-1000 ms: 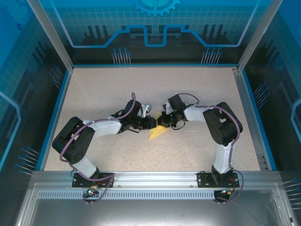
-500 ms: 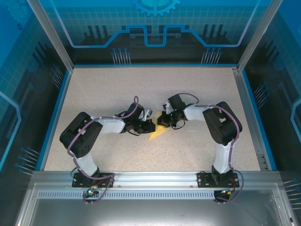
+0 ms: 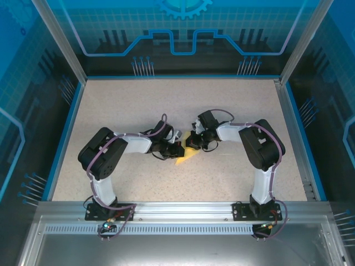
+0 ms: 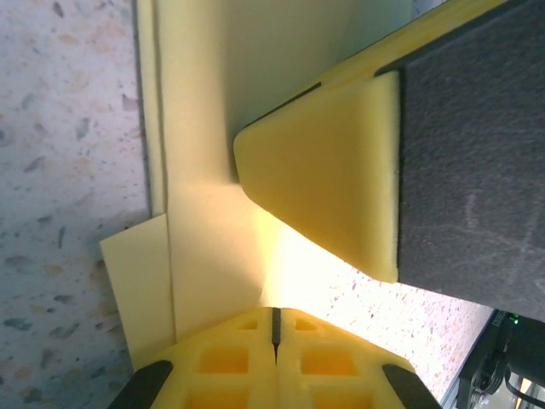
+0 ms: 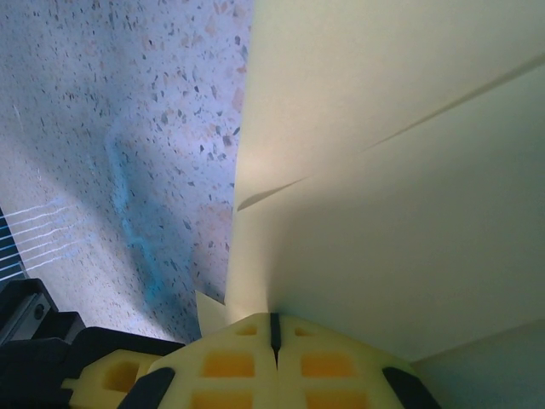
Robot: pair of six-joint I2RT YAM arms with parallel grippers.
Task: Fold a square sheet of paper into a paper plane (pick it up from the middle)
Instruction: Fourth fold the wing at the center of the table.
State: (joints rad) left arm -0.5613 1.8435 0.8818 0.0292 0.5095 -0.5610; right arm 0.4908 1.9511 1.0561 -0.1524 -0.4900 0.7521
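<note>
The pale yellow paper (image 3: 183, 159) is no longer a flat square. It lies near the middle of the speckled table (image 3: 122, 111) as a narrow pointed shape, and the left wrist view shows it stacked in layers (image 4: 204, 128) with straight creases. The early folds look done, while the wings and final shaping probably remain. The left gripper (image 3: 178, 149) and right gripper (image 3: 193, 143) meet over it. The left jaws are closed, seemingly pinching a layered edge. In the right wrist view the right gripper (image 5: 272, 328) is clamped on the paper, which runs straight into its closed jaws. Count: one sheet, two arms, two grippers.
</note>
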